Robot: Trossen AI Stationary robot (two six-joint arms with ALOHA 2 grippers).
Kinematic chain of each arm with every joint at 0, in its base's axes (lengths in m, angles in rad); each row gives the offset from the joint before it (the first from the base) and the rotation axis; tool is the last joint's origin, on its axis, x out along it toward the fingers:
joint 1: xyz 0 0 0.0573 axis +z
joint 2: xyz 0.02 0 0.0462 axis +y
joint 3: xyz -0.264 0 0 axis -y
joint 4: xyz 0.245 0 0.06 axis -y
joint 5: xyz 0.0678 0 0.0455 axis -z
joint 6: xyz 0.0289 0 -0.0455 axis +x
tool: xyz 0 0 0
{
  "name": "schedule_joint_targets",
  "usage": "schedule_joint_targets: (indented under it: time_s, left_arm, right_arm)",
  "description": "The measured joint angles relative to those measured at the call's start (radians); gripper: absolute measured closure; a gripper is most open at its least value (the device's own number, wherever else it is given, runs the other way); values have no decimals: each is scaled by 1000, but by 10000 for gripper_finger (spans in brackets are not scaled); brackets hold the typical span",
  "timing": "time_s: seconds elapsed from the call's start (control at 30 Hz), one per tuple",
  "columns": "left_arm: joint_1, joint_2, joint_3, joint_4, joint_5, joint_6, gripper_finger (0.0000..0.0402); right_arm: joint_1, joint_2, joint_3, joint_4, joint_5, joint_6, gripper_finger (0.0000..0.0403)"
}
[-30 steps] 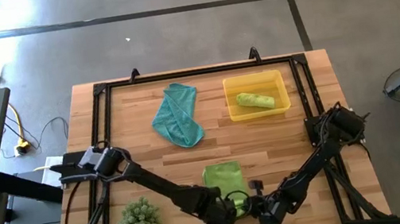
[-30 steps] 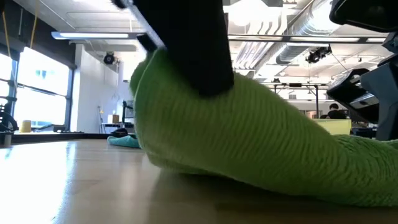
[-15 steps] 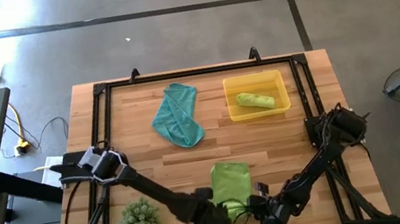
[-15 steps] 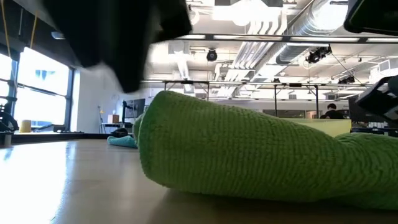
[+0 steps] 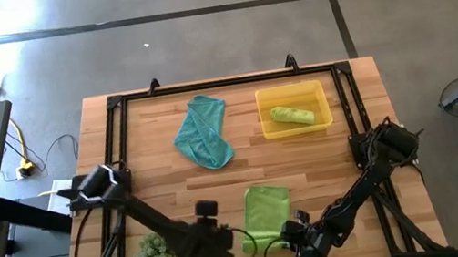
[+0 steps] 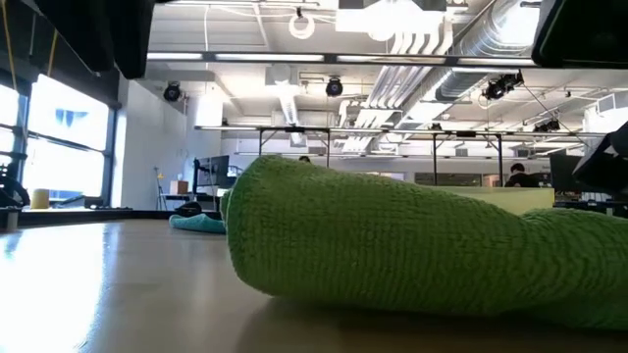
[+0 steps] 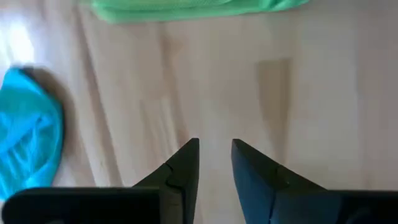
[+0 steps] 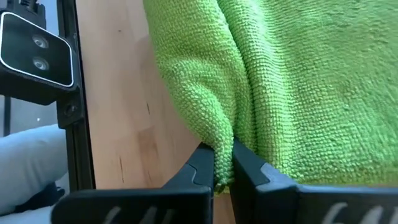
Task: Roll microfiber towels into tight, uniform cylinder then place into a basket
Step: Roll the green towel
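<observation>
A lime-green towel [image 5: 267, 212] lies on the table near its near edge, its near end rolled into a thick roll [image 6: 392, 245]. My right gripper [image 5: 294, 236] is shut on the towel's near right end. My left gripper [image 5: 220, 245] hangs over bare wood to the left of the towel, its fingers [image 7: 214, 152] a little apart and empty. A second lime-green towel [image 5: 292, 116] lies rolled in the yellow basket [image 5: 268, 127] at the far right. The teal towel [image 5: 204, 132] lies loosely folded on the table left of the basket. My right gripper pinches a bunched fold of the green towel's edge [image 8: 219, 144] between its two fingers, at the near right end of the roll. The fingers come low from the table's near side. The towel lies on the table, slack.
A spiky green ball-shaped plant [image 5: 159, 255] stands near the front left, close to my left arm. A black frame [image 5: 112, 147] runs around the tabletop. The low view's camera block [image 8: 37, 53] sits at the near edge beside the towel.
My left gripper has come off the green roll and gone toward the table's left edge, over bare wood. The roll stays on the table where it was, held only by my right gripper, and has sagged a little lower.
</observation>
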Motion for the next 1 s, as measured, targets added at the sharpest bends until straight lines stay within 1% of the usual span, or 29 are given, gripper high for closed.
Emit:
schedule_joint_targets:
  time_s: [0.07,0.13,0.2,0.27,0.33,0.4,0.43,0.47,0.53,0.6,0.67,0.7,0.83,0.93,1.0]
  left_arm:
    - [7,-73,-108,63,-5,-19,323]
    - [22,-150,-221,197,-6,-22,325]
    - [45,-223,-334,310,-6,10,327]
    - [80,-273,-435,477,5,80,328]
    - [129,-306,-522,600,54,185,328]
    - [182,-312,-586,756,141,296,328]
    - [209,-312,-611,805,199,340,328]
    - [234,-311,-632,848,258,370,328]
    - [276,-297,-659,974,383,384,328]
    - [306,-294,-670,1010,455,346,328]
    - [319,-281,-666,1056,458,289,328]
    - [321,-281,-668,1046,454,273,328]
    - [304,-281,-667,1049,450,269,324]
    - [287,-255,-666,1075,454,257,305]
    - [278,-246,-668,1078,439,244,286]
  right_arm:
    - [-15,-4,0,-4,-22,-2,398]
    - [-31,-11,0,-11,-36,-12,398]
    - [-50,-19,-4,-21,-37,-23,398]
    - [-74,-27,-20,-18,-39,-21,398]
    - [-93,-31,-34,2,-44,0,398]
    - [-115,-34,-52,34,-45,5,398]
    - [-126,-34,-63,60,-44,-3,398]
    - [-137,-34,-72,85,-44,-18,398]
    - [-161,-34,-80,113,-56,-64,398]
    - [-184,-34,-83,123,-93,-116,398]
    - [-207,-35,-82,116,-130,-179,398]
    - [-218,-37,-82,112,-152,-214,398]
    - [-257,-40,-80,99,-229,-331,398]
    - [-275,-40,-80,97,-272,-396,398]
    - [-280,-41,-80,96,-279,-399,398]
